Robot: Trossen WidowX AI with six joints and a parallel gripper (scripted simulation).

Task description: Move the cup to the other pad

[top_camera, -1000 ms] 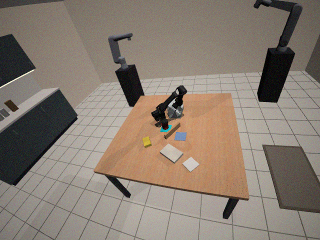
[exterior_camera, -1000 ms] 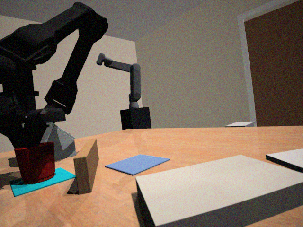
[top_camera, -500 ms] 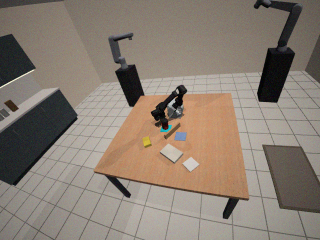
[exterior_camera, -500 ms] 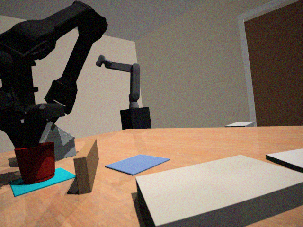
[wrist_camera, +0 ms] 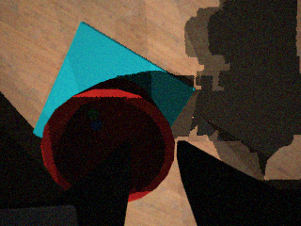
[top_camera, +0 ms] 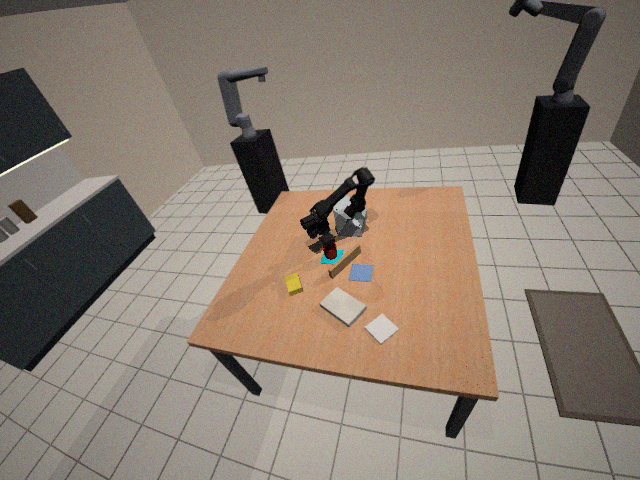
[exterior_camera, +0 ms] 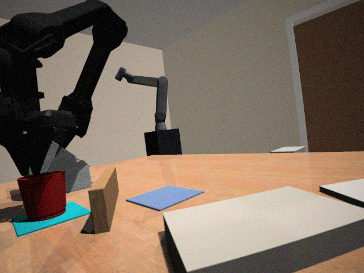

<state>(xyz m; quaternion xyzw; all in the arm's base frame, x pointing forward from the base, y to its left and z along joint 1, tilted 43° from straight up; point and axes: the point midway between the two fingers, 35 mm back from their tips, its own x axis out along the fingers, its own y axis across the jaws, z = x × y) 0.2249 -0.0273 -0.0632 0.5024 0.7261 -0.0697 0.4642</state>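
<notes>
Wooden table (top_camera: 423, 289) holds a yellow block (top_camera: 293, 283) near its left side, a thick white slab (top_camera: 342, 305) and, just beside that, a thinner white tile (top_camera: 381, 328) toward the front edge. A tan wooden plank (exterior_camera: 103, 199) stands upright on its long edge, mid-table. Off the table: two gray arms on dark pedestals (top_camera: 259, 169) (top_camera: 550, 148), a dark counter (top_camera: 62, 258) at left, a brown floor mat (top_camera: 584, 351) at right.

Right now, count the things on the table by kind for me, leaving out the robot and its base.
Cups: 1, red
Flat pads: 2, cyan and blue
Wooden bars: 1
Yellow blocks: 1
White slabs: 2
Total: 7
</notes>
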